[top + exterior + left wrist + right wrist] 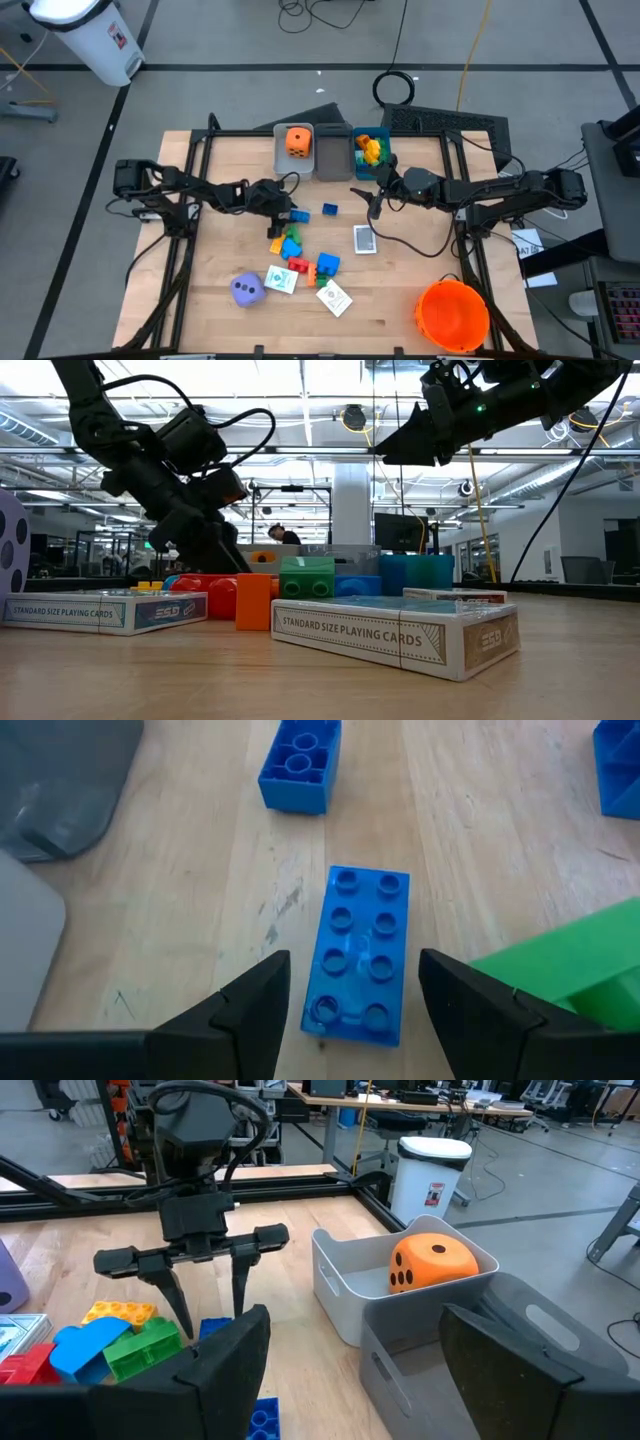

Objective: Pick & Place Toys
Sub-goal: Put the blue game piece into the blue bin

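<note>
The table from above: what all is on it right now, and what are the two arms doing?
Long blue block: one, between the left gripper's fingers, flat on the wood.
Small blue block: one, alone just beyond it.
Block pile: mixed blue, green, yellow, red, orange, mid-table.
Orange die: one, in a grey bin at the far edge.
Blue bin: one, beside the grey bin, yellow and orange toys inside.
Purple die: one, near the front edge.
Card packs: three, white; two by the pile, one under the right arm.
Orange bucket: one, front right corner.
Left gripper: open, straddling the long blue block.
Right gripper: open, empty, above the table.
</note>
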Controlling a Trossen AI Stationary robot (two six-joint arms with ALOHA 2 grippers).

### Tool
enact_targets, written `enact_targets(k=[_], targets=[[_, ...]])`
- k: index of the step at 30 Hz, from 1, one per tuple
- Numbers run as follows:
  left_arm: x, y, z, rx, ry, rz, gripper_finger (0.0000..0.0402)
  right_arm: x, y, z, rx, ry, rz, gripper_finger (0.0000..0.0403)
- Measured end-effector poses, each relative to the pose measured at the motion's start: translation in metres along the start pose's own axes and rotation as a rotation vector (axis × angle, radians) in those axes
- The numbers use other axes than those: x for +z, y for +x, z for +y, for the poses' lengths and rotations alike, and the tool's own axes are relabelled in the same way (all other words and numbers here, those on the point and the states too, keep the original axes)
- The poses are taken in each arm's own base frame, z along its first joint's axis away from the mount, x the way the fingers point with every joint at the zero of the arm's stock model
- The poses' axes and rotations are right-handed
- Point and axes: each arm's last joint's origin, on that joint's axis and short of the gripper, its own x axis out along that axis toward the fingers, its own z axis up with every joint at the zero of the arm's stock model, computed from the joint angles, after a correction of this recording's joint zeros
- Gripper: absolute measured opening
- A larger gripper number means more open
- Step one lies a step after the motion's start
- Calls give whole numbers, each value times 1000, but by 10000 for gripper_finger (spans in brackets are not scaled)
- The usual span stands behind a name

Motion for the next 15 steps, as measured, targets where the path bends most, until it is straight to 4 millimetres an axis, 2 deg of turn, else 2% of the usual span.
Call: enact_targets(k=[15], targets=[[-10,13,4,6,3,23,229,0,0,0,0,0,-1,279]])
